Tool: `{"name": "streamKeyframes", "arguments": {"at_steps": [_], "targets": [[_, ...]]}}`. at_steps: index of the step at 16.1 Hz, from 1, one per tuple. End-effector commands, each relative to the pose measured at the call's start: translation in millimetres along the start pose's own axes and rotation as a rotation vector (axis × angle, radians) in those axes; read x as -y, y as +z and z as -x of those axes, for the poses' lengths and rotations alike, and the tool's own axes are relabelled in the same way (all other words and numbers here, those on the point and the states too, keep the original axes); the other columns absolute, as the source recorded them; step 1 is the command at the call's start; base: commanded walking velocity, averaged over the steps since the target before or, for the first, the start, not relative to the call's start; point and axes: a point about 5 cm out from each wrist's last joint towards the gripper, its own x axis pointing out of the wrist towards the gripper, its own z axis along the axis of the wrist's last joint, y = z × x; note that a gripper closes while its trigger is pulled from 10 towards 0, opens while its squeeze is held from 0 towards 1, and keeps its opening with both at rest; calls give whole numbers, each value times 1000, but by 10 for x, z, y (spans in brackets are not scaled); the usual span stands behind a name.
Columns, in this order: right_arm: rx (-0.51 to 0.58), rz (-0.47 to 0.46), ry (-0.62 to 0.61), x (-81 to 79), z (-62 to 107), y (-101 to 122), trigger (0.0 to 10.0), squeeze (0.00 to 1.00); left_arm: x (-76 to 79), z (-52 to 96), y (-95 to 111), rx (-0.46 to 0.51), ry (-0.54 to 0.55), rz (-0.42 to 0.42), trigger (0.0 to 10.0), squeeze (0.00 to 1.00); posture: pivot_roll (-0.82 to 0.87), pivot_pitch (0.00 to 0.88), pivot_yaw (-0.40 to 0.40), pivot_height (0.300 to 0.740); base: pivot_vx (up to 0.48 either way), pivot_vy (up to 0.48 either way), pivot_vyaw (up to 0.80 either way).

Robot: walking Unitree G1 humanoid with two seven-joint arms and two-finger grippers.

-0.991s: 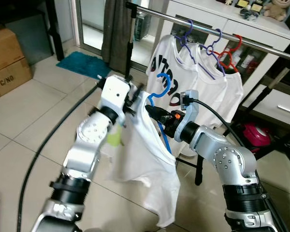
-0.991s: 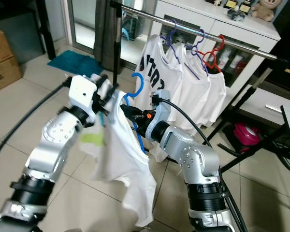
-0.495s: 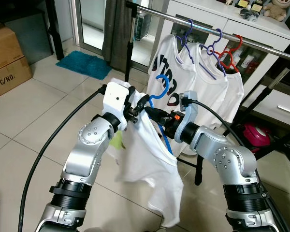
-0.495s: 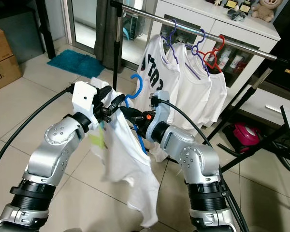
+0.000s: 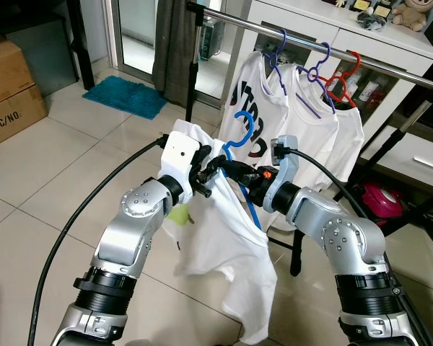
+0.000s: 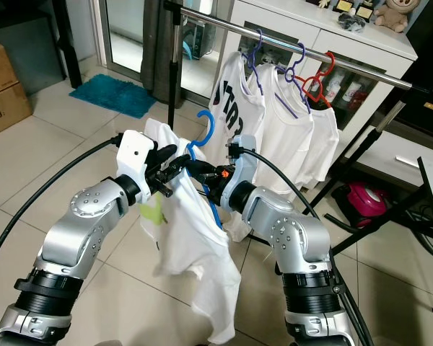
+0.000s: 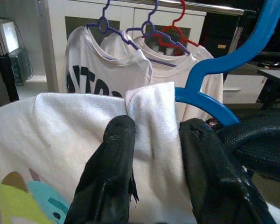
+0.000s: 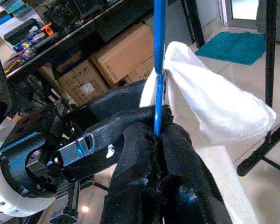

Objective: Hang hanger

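The right gripper (image 8: 158,135) is clamping its black fingers on the blue hanger (image 5: 239,137), just below the hook, and is holding it upright in front of the robot's chest. The left gripper (image 7: 151,135) is holding its fingers open around a fold of the white T-shirt (image 5: 224,252) at the collar, right beside the hanger's shoulder, while the rest of the shirt is drooping toward the tiled floor (image 5: 50,166). Judging by this, the robot is settling the shirt onto the hanger, and the hanging itself is not yet done. The next move is probably calling for closing the left gripper on the collar and pulling it over the hanger's shoulder.
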Motion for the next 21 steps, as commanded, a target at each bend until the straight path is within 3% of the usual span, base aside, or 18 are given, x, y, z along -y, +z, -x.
{"name": "streamKeyframes", "arguments": {"at_steps": [1, 9, 14, 15, 16, 17, 19, 21], "targets": [[65, 29, 78, -121, -9, 163, 10000, 0, 78, -38, -82, -51, -30, 4, 0, 0, 9, 0, -175, 740, 0, 0, 0], [72, 24, 86, -131, -16, 185, 10000, 0, 23, -37, -47, -28, -8, -7, 0, 0, 9, 0, -178, 740, 0, 0, 0], [52, 17, 42, -79, -13, 154, 10000, 0, -148, -6, -37, -4, 110, 34, 0, 0, 9, 0, -178, 740, 0, 0, 0], [-30, -6, -132, 116, -15, 35, 10000, 0, -203, 7, -45, -4, 152, 54, 0, 0, 9, 0, -178, 740, 0, 0, 0], [-52, -10, -180, 173, -11, 0, 10000, 0, -212, 10, -47, -4, 160, 59, 0, 0, 9, 0, -178, 740, 0, 0, 0], [-88, -3, -333, 360, 35, -93, 10000, 0, -248, 19, -68, -10, 194, 73, 0, 0, 10, 0, -177, 740, 0, 0, 0], [-116, 36, -426, 464, 102, -138, 10000, 0, -323, 41, -97, -21, 257, 82, 0, 0, 9, 0, -175, 740, 0, 0, 0], [-127, 39, -444, 478, 121, -146, 10000, 0, -392, 54, -101, -23, 308, 80, 0, 0, 7, 0, -171, 740, 0, 0, 0]]}}
